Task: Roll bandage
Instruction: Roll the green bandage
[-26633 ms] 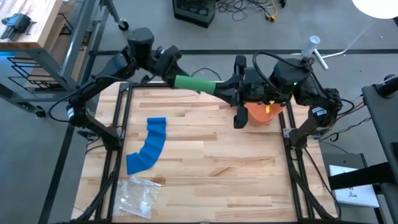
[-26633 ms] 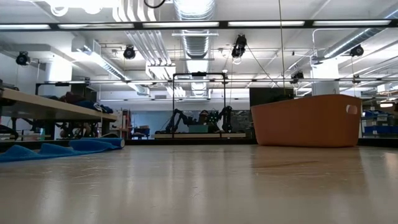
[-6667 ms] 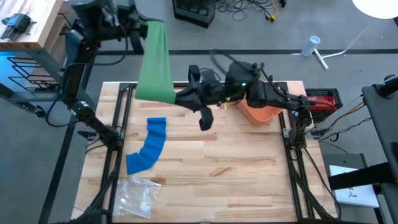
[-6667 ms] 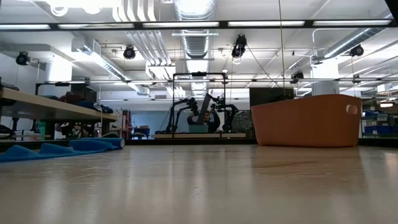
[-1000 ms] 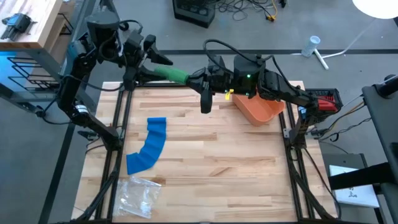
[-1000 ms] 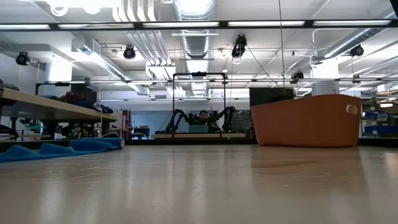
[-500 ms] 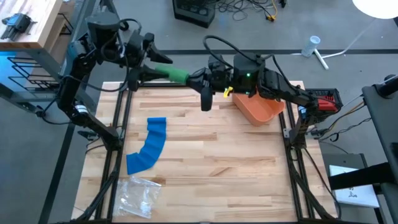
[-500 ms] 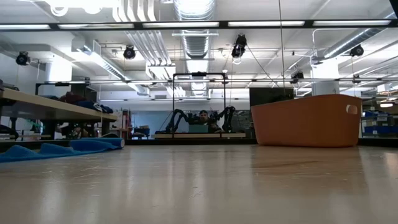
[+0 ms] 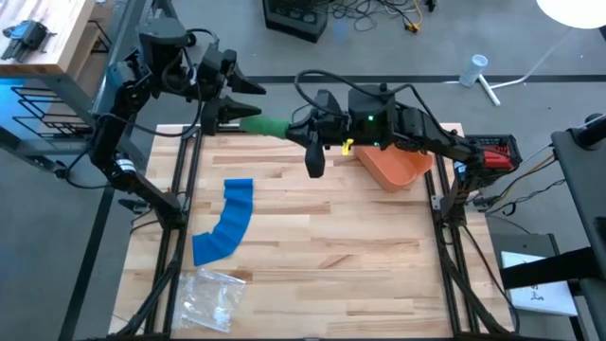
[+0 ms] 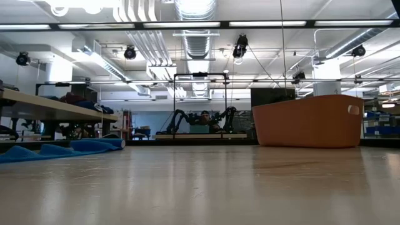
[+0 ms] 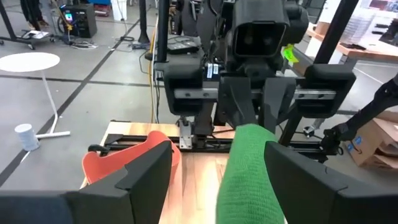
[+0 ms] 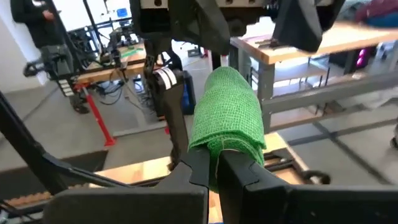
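A green bandage roll [image 9: 270, 126] hangs in the air over the table's far edge, between my two grippers. My right gripper [image 9: 295, 131] comes at it from the table's right and is shut on it. My left gripper [image 9: 248, 104] comes from the left and stands open. The roll [image 11: 245, 168] lies just below the left gripper's fingers, close to one finger, with a gap to the other. A blue bandage [image 9: 225, 223] lies flat and unrolled on the wooden table's left half. My right gripper pinches the green roll's near end [image 12: 219, 155] between its two fingers [image 12: 199, 171], which are almost together. The fingers point about level toward the table's left, along the roll. The roll [image 12: 227, 112] sticks out beyond the fingertips, lifted clear of the table. Whether my left gripper touches the roll, I cannot tell.
An orange bin [image 9: 398, 166] stands at the table's far right, under my right arm. A clear plastic bag [image 9: 210, 296] lies at the near left corner. Bare wood [image 9: 331, 246] fills the middle and right of the table.
Both wrists have turned, the left much more than the right, and both grippers have moved a little. The green roll between them has swung slightly toward the table's near edge. My right gripper stays shut on it.
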Controlling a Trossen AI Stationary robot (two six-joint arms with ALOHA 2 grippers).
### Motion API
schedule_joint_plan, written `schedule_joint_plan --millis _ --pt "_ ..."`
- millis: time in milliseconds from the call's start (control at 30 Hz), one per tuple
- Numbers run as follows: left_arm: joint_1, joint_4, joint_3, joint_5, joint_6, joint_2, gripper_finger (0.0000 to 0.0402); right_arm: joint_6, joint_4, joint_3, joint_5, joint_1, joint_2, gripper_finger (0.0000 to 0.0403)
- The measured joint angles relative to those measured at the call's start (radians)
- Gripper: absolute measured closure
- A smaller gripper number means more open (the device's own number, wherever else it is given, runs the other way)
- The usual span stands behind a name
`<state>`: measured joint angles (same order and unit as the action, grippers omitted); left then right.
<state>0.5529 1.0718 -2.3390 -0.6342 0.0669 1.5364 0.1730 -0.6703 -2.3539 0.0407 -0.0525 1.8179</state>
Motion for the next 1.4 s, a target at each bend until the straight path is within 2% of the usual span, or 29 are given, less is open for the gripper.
schedule_joint_plan --millis 167,300,367,433,533,600,833,1167,1400 --pt "-0.006 -0.037 0.0 -0.024 0.017 -0.023 0.0162 0.205 -0.002 0.0 0.001 -0.023 0.0 0.04" --pt "-0.069 -0.034 0.0 -0.037 0.06 -0.033 0.0158 0.334 0.003 0.0 0.006 -0.039 0.0 0.04" --pt "-0.105 -0.013 0.0 -0.005 0.09 -0.03 0.0156 0.366 0.006 -0.001 0.002 -0.041 0.0 0.04" --pt "-0.133 0.011 0.002 0.072 0.134 -0.026 0.0155 0.404 0.013 -0.001 -0.001 -0.044 0.0 0.04" --pt "-0.159 0.058 0.002 0.237 0.218 -0.027 0.0151 0.438 0.028 -0.001 -0.033 -0.048 0.0 0.04" --pt "-0.163 0.079 0.002 0.289 0.261 -0.027 0.0146 0.461 0.035 -0.002 -0.047 -0.047 0.0 0.04" --pt "-0.164 0.132 0.003 0.295 0.33 -0.027 0.0126 0.506 0.054 -0.002 -0.057 -0.047 -0.001 0.04" --pt "-0.167 0.152 0.006 0.315 0.351 -0.026 0.0123 0.596 0.091 -0.002 -0.076 -0.047 -0.003 0.04" --pt "-0.167 0.165 -0.004 0.356 0.359 -0.061 0.0136 0.539 0.07 -0.002 -0.085 -0.047 -0.027 0.04"
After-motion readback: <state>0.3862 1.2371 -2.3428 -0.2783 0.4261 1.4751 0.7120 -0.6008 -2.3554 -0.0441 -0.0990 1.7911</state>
